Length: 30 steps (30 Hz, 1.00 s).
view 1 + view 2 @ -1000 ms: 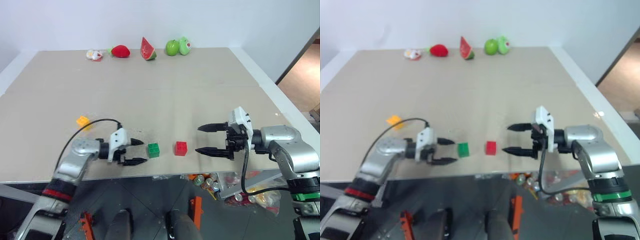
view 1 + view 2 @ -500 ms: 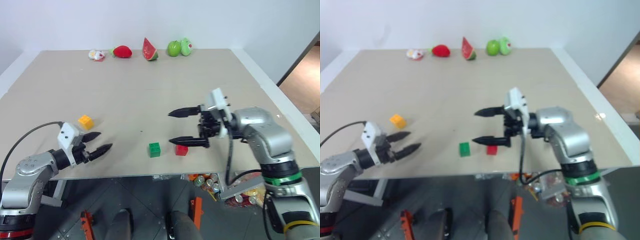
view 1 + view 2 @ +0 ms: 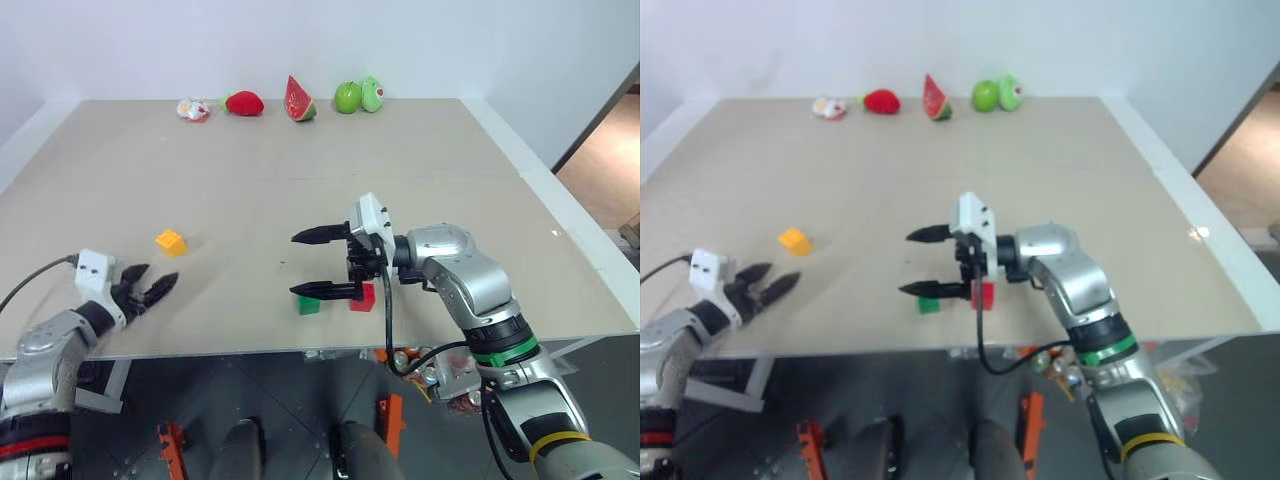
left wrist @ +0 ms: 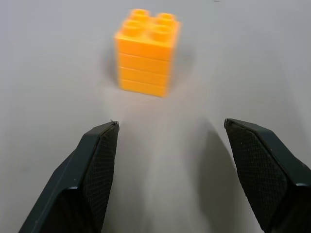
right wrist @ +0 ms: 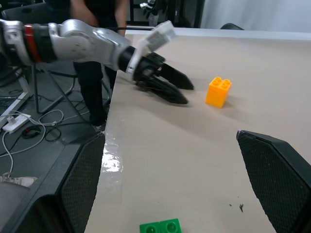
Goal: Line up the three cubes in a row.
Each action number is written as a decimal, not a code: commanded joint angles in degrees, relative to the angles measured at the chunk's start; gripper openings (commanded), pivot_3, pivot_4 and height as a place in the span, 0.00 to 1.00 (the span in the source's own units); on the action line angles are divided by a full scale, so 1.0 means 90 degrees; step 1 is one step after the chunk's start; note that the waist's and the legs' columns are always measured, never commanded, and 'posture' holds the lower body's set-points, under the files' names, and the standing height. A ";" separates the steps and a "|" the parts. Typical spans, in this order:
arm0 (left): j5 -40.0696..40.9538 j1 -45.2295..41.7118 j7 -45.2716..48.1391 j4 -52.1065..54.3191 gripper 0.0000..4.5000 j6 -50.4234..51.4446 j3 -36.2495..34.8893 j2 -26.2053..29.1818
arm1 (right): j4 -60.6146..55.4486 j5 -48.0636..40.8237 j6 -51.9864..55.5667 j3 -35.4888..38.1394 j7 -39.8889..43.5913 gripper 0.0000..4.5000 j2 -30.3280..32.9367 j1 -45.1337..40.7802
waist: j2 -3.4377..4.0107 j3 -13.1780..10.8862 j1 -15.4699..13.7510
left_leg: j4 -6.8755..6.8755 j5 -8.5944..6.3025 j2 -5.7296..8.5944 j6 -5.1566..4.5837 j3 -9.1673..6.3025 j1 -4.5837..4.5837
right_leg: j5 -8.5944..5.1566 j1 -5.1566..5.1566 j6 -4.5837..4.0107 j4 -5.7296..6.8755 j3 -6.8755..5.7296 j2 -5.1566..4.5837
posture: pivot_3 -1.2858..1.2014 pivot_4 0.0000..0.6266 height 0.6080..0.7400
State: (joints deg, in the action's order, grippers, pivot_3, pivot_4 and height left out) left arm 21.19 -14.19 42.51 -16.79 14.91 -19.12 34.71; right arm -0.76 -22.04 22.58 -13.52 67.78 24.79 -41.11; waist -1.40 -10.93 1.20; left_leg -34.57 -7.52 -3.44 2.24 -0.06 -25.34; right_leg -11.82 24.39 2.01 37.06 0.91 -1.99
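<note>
My desk [image 3: 420, 170] is a broad beige slab with a pale raised border along its right side and far corner. Behind it stands a plain white wall [image 3: 200, 45], evenly lit. Off to my right, past the desk's corner, a strip of warm tan floor [image 3: 605, 165] shows through an opening. Below the desk's near edge the floor is dark grey, with orange fittings [image 3: 390, 420] and a heap of cans and colourful packets [image 3: 430, 365]. In my right wrist view, a person in dark clothes [image 5: 99, 63] stands beside the desk, with cables [image 5: 22, 121] trailing over grey floor.
</note>
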 commanded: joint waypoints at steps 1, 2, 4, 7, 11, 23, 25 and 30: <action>-0.0205 -0.0456 0.0155 -0.0544 0.80 -0.0402 0.0157 0.0144 | -0.0142 -0.0022 -0.0047 0.0166 -0.0069 1.00 0.0046 -0.0056 | -0.0001 0.0001 0.0001 | 0.0000 0.0000 0.0000 0.0001 0.0001 0.0000 | 0.0000 0.0000 0.0000 0.0000 0.0000 0.0000 | 0.52 0.24 1.00; -0.0245 -0.0582 0.0173 -0.0725 0.80 -0.0462 0.0181 0.0157 | -0.0158 -0.0030 -0.0042 0.0178 -0.0078 1.00 0.0065 -0.0043 | -0.0002 0.0001 0.0001 | 0.0001 0.0001 -0.0001 0.0001 0.0003 0.0000 | 0.0000 0.0000 0.0000 -0.0001 0.0000 0.0000 | 0.52 0.24 1.00; -0.0299 -0.0812 0.0228 -0.1082 0.80 -0.0581 0.0220 0.0187 | -0.0197 -0.0041 -0.0035 0.0198 -0.0112 1.00 0.0095 -0.0019 | -0.0002 0.0001 0.0002 | 0.0001 0.0001 -0.0002 0.0001 0.0006 0.0000 | -0.0001 0.0001 -0.0001 0.0000 0.0000 0.0001 | 0.52 0.24 1.00; -0.0461 -0.1169 0.0365 -0.1683 0.80 -0.0828 0.0352 0.0237 | -0.0289 -0.0091 0.0014 0.0235 -0.0159 1.00 0.0136 0.0023 | -0.0002 0.0001 0.0002 | 0.0006 0.0000 -0.0005 0.0001 0.0006 0.0000 | -0.0005 0.0004 -0.0004 0.0000 0.0001 0.0005 | 0.52 0.24 1.00; -0.0674 -0.1744 0.0460 -0.2523 0.80 -0.1137 0.0515 0.0272 | -0.0364 -0.0121 0.0039 0.0256 -0.0232 1.00 0.0165 0.0060 | -0.0003 0.0002 -0.0004 | 0.0007 0.0000 -0.0012 0.0001 0.0005 0.0001 | -0.0005 0.0004 -0.0005 0.0001 0.0000 0.0014 | 0.52 0.24 1.00; -0.0695 -0.1998 0.0912 -0.2719 0.29 -0.1432 0.0779 0.0120 | -0.0351 -0.0131 0.0020 0.0363 -0.0313 1.00 0.0323 0.0133 | -0.0005 0.0003 -0.0001 | 0.0008 0.0003 -0.0012 0.0006 0.0007 0.0000 | -0.0004 0.0004 -0.0002 0.0001 0.0003 0.0014 | 0.52 0.24 1.00; -0.0697 -0.1856 0.1146 -0.2228 0.29 -0.1354 0.0997 0.0066 | -0.0315 -0.0144 0.0019 0.0416 -0.0274 1.00 0.0395 0.0134 | -0.0005 0.0003 -0.0007 | 0.0007 0.0003 -0.0012 0.0006 0.0007 -0.0003 | -0.0006 0.0003 0.0000 0.0001 0.0004 0.0014 | 0.52 0.24 1.00; -0.0612 -0.1334 0.2149 -0.0228 0.29 -0.1040 0.1991 -0.0059 | -0.0348 -0.0364 0.0159 0.0808 0.0021 1.00 0.0955 0.0366 | -0.0006 0.0003 -0.0022 | 0.0006 0.0001 -0.0011 0.0009 0.0019 -0.0009 | -0.0011 -0.0002 0.0008 -0.0002 0.0007 0.0002 | 0.52 0.24 1.00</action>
State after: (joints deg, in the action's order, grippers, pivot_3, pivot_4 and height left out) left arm 15.18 -26.44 58.44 -25.50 4.79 -3.55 34.09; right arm -2.14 -23.71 23.75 -9.76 66.65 31.43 -38.41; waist -1.46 -10.91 1.01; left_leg -34.52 -7.51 -3.54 2.32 0.13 -25.44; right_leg -11.92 24.38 2.08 37.03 0.98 -1.98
